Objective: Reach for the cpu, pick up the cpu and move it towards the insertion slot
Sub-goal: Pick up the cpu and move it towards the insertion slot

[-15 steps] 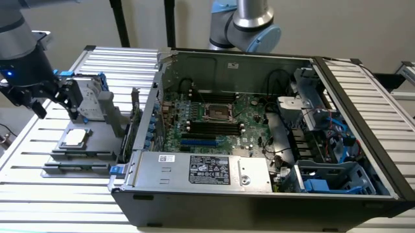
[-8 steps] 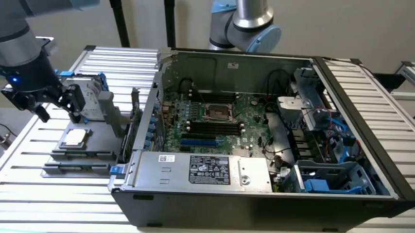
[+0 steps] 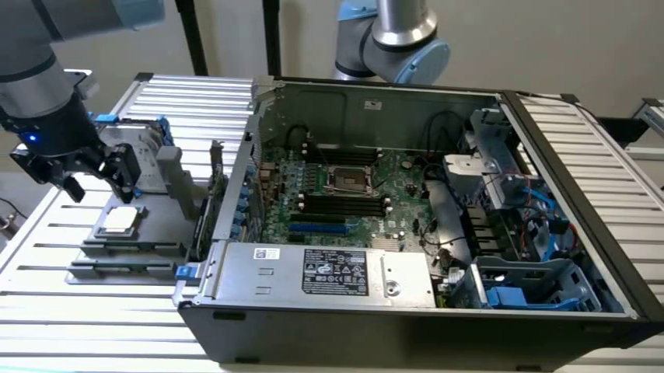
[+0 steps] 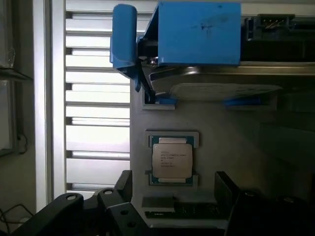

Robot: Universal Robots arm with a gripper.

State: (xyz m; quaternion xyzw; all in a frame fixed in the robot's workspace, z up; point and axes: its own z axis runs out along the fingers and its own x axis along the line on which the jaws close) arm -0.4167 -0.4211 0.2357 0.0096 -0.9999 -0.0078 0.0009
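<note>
– Gripper (image 3: 101,177), black and two-fingered, on the grey arm at the exterior view's left. It hangs over the flat grey plastic tray (image 3: 155,214) on the slatted metal table (image 3: 62,311). Fingers spread wide, nothing between them.

– And the chip?

– Small flat square cpu (image 3: 123,220) with a silver-grey metal top, lying flat in its pocket on that tray. It's just below the gripper and apart from it, untouched.

– Where's the socket?

– Square insertion slot (image 3: 347,181) with a shiny metal frame and dark centre, on the green motherboard (image 3: 405,210) inside the open black computer case (image 3: 415,334). It's well apart from the cpu, off toward the exterior view's right. Long black memory slots (image 3: 343,203) run just beside it.

– Anything else by the gripper?

– Silver hard drive in a blue frame (image 3: 145,151), on the tray beyond the cpu, close to the fingers. A second grey arm (image 3: 393,39) stands behind the case.

– Wrist view?

– Looking down on the cpu (image 4: 172,161), square on. There's print on its lid, too small to read, and it's seated in the grey tray (image 4: 231,142). The gripper (image 4: 173,179) is open, one dark finger (image 4: 123,187) to either side of the chip's line, both clear of it. The blue-framed hard drive (image 4: 199,34) stands past the cpu, and the pale table slats (image 4: 93,98) run alongside the tray.
</note>
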